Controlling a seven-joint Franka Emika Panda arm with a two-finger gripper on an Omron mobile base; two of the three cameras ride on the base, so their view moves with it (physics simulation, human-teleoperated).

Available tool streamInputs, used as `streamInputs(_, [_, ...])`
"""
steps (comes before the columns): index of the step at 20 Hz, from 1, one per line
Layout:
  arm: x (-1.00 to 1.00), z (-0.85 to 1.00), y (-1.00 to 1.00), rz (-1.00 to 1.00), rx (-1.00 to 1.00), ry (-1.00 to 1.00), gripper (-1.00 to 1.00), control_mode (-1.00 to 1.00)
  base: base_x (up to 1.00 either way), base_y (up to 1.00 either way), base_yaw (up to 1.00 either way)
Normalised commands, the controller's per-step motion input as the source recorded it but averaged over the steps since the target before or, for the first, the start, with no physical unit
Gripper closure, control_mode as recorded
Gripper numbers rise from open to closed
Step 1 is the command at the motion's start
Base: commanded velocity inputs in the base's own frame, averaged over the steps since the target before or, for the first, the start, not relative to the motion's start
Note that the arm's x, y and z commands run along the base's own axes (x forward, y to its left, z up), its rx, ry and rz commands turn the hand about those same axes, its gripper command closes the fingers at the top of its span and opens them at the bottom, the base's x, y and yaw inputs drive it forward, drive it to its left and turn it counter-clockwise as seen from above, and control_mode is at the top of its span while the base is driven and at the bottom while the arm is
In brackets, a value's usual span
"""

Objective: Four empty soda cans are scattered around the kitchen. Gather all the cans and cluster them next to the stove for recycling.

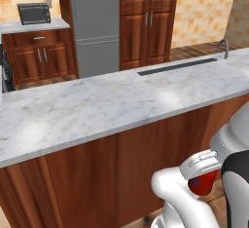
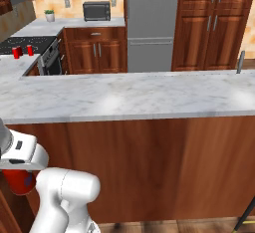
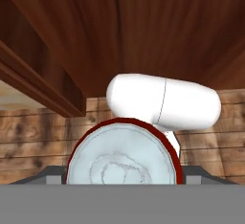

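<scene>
— Nearest the lens? Red soda can [image 3: 123,153], silver-grey top up close in the hand view, sitting between the two dark fingertips [image 3: 51,174] at the bottom edge.

— And the gripper [image 1: 206,171] itself? Clamped on that can, jaws pressed to either side of it; hanging low in front of the island's wooden face [image 2: 149,162], below the marble counter [image 1: 97,107]. Same red can showing under the white hand at the lower left of the right base view [image 2: 17,181].

— Any other cans? Two more [image 2: 16,52] [image 2: 30,50], standing upright and side by side, just beside the stove [image 2: 30,43] at the far left, on the pale counter edge. Cannot tell whether touching the black glass.

— Behind all that? Steel fridge [image 2: 152,23] between tall wooden cabinets [image 2: 211,23], microwave [image 2: 96,11] on the back counter, small potted plant [image 2: 49,15] to its left. Sink slot [image 1: 177,66] and faucet [image 1: 223,47] at the island's right end in the left base view.
</scene>
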Motion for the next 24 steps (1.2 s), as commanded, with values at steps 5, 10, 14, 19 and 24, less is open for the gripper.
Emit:
streamInputs(5, [0.0,0.0,0.0,0.0,0.0,0.0,1.0,-1.0,0.0,0.0,0.0])
streamInputs(10, [0.0,0.0,0.0,0.0,0.0,0.0,1.0,1.0,0.0,0.0,0.0])
streamInputs(14, [0.0,0.0,0.0,0.0,0.0,0.0,1.0,1.0,-0.91,-0.11,-0.06])
streamInputs(19, [0.0,0.0,0.0,0.0,0.0,0.0,1.0,1.0,-1.0,-0.35,-0.15])
streamInputs(24, [0.0,0.0,0.0,0.0,0.0,0.0,1.0,1.0,-1.0,-0.56,-0.21])
